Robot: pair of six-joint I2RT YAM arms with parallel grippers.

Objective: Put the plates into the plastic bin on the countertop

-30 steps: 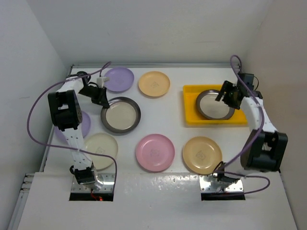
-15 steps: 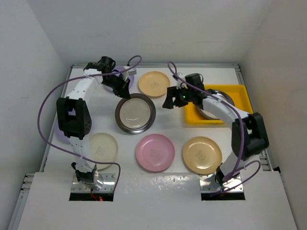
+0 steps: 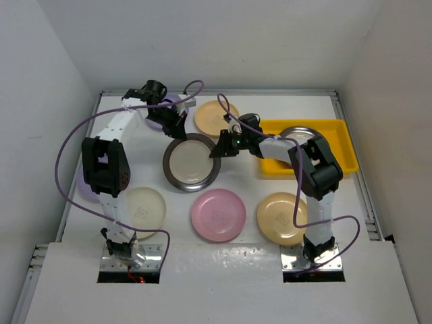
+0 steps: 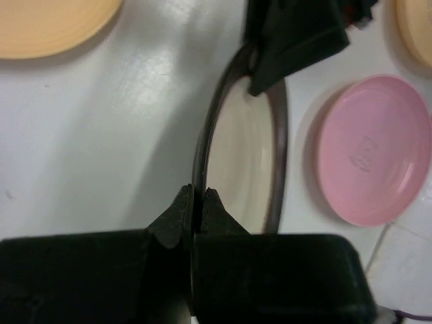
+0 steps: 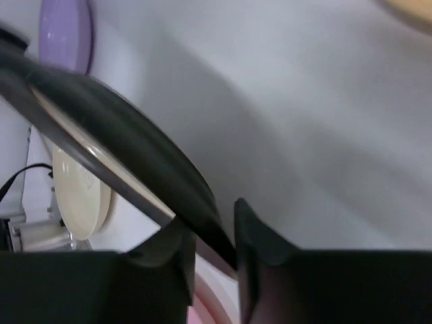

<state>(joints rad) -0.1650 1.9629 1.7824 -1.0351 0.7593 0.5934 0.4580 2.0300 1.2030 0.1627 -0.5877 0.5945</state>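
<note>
The left jaws pinch one edge of the dark-rimmed plate (image 3: 191, 163); the right jaws pinch the other edge.

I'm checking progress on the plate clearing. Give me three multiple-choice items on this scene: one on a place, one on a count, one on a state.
1. The pink plate is: A in the bin; B hanging from a gripper; C flat on the table.
2. Plates in the yellow bin: A one; B none; C three.
3. The left gripper is: A wide open; B shut on the dark-rimmed plate; C shut on the pink plate.

Answers: C, it lies between the cream plate and the tan plate. A, a single metal-rimmed plate lies there. B, the left wrist view shows the fingers pinched on that rim.
</note>
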